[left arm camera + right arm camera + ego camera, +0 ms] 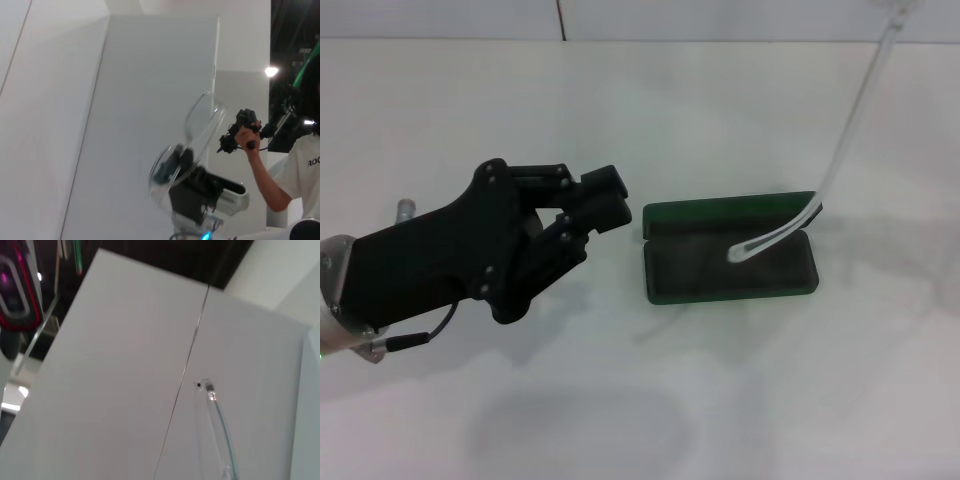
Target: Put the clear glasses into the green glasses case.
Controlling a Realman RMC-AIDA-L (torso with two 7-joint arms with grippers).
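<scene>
The green glasses case [665,275] lies open on the white table, its lid [720,211] folded back on the far side. The clear glasses hang over it: one long temple arm [855,110] slants down from the upper right, and its tip hangs above the dark lining. In the left wrist view my right gripper [176,167] is shut on the clear glasses [197,132] near the lenses. The right wrist view shows only a clear temple arm [220,425]. My left gripper [612,195] hovers left of the case, shut and empty.
White table [770,400] spreads around the case; a wall seam runs at the far edge. In the left wrist view, a person [295,170] stands beyond the table holding a black handheld controller [240,132].
</scene>
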